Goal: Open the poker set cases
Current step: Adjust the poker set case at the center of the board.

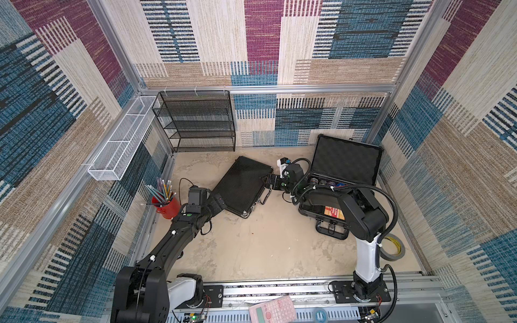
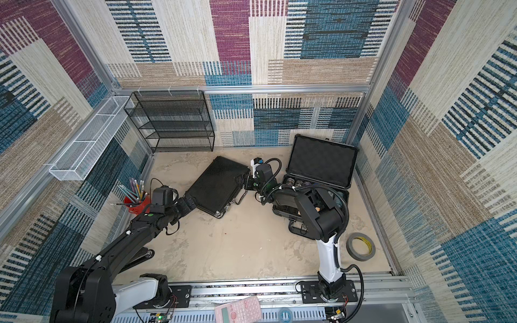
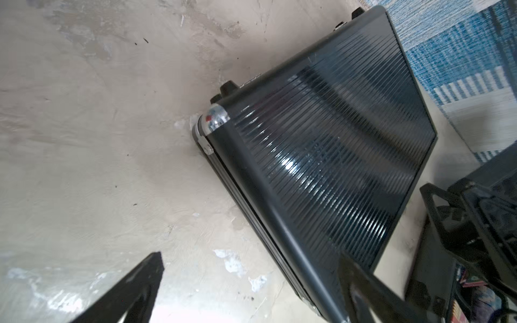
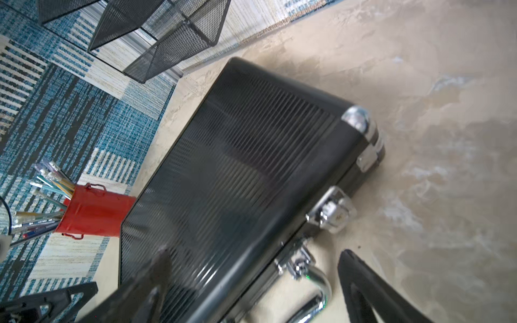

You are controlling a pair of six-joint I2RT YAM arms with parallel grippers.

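Cases in both top views: the open case (image 1: 333, 215) sits at the table's (image 1: 251, 251) right rear, its lid (image 1: 347, 162) propped upright and chips (image 1: 324, 183) showing, so that half looks done. The other case (image 1: 243, 184) lies flat and shut mid-table, slanted, with its handle (image 1: 264, 195) toward the open one. The left gripper (image 1: 219, 204) is at its near corner, likely to brace it, and the right gripper (image 1: 270, 181) is at the handle edge. In the left wrist view the fingers (image 3: 361, 288) are spread, one over the case's side rim and the other over bare table, gripping nothing. In the right wrist view the jaws are released, straddling the front edge beside the handle. A latch (image 4: 331, 209) lies just beyond, and I cannot tell whether it is sprung. It is probably the next target.
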